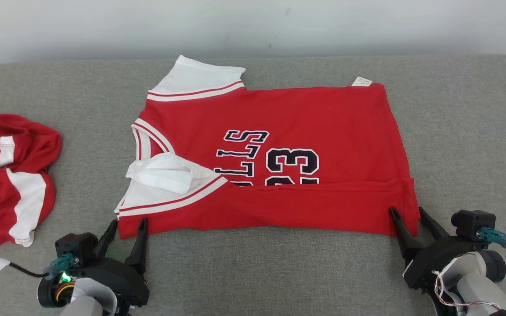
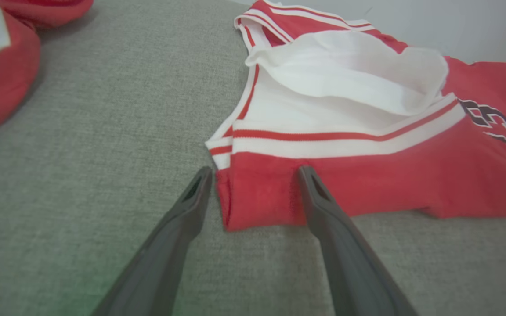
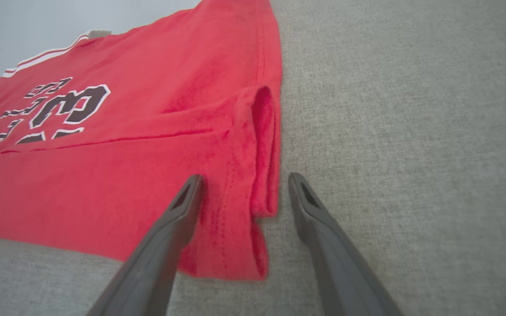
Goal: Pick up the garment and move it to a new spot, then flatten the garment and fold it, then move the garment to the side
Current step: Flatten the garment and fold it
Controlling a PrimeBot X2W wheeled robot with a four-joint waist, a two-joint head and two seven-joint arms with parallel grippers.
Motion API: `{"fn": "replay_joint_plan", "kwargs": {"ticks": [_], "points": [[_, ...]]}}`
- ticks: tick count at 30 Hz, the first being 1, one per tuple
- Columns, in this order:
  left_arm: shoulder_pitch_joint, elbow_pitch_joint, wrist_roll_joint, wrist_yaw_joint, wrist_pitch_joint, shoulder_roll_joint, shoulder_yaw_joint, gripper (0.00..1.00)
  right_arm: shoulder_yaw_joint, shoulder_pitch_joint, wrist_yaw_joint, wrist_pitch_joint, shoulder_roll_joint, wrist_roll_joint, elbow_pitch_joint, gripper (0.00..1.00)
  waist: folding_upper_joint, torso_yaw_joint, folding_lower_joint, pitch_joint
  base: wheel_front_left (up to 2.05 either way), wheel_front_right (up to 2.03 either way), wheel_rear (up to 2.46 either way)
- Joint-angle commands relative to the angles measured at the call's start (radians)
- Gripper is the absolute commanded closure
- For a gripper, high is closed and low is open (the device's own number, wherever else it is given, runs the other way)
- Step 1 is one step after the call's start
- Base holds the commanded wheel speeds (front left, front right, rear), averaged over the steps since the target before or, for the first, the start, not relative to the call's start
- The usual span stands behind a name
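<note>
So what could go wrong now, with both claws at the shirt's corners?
The left gripper and right gripper stand open at the folded near edge of the red jersey; closing might catch one layer. The white sleeve lies bunched, so another fold could trap a lump. The second red garment at left could get dragged along.

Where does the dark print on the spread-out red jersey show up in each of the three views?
Head view: the dark print sits near the picture's centre, on the red jersey.
Left wrist view: the print is at the far right edge, only partly seen.
Right wrist view: the print is at the upper left.
Shared landmark: the folded-over near strip, covering the print's lower part.
</note>
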Motion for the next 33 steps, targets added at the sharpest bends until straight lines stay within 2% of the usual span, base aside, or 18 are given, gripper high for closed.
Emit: {"fn": "replay_joint_plan", "kwargs": {"ticks": [1, 2, 3, 4, 5, 11, 19, 27, 33], "points": [[-0.015, 0.030, 0.006, -0.001, -0.003, -0.010, -0.002, 0.00, 0.005, -0.011, -0.002, 0.001, 0.010, -0.009, 0.024, 0.00, -0.0001, -0.008, 0.0000, 0.013, 0.00, 0.00, 0.00], [-0.025, 0.069, -0.002, -0.004, -0.002, -0.026, -0.008, 0.00, 0.012, -0.017, -0.002, 0.004, 0.021, -0.013, 0.045, 0.00, -0.0001, -0.009, 0.0000, 0.016, 0.00, 0.00, 0.00], [-0.028, 0.085, -0.004, -0.006, -0.001, -0.029, -0.013, 0.02, 0.017, -0.021, -0.002, 0.008, 0.025, -0.013, 0.056, 0.29, -0.0001, -0.010, 0.0000, 0.017, 0.00, 0.00, 0.00], [-0.033, 0.099, -0.007, -0.007, -0.002, -0.032, -0.014, 0.55, 0.022, -0.022, -0.002, 0.008, 0.028, -0.013, 0.064, 0.96, -0.0001, -0.010, 0.0000, 0.016, 0.00, 0.00, 0.00], [-0.034, 0.122, -0.012, -0.009, 0.001, -0.042, -0.022, 1.00, 0.030, -0.021, -0.002, 0.000, 0.035, -0.006, 0.072, 1.00, -0.0001, -0.008, 0.0000, 0.008, 0.00, 0.00, 0.00], [-0.002, 0.103, -0.023, -0.007, 0.000, -0.042, -0.030, 1.00, 0.028, 0.005, -0.002, -0.043, 0.029, 0.026, 0.073, 1.00, -0.0001, 0.004, 0.0000, -0.040, 0.00, 0.00, 0.00], [0.145, -0.006, -0.049, -0.007, -0.003, -0.018, -0.050, 1.00, 0.005, 0.130, -0.002, -0.080, -0.015, 0.079, -0.002, 1.00, -0.0001, 0.019, 0.0000, -0.136, 0.00, 0.00, 0.00], [0.306, -0.120, -0.095, -0.006, -0.003, 0.008, -0.041, 1.00, -0.053, 0.314, -0.002, -0.038, -0.079, 0.101, -0.126, 1.00, -0.0001, 0.021, 0.0000, -0.167, 0.00, 0.00, 0.00], [0.370, -0.166, -0.098, 0.017, -0.003, 0.007, -0.035, 1.00, -0.100, 0.403, -0.002, 0.012, -0.057, 0.077, -0.198, 1.00, -0.0001, 0.016, 0.0000, -0.164, 0.00, 0.00, 0.00]]}}
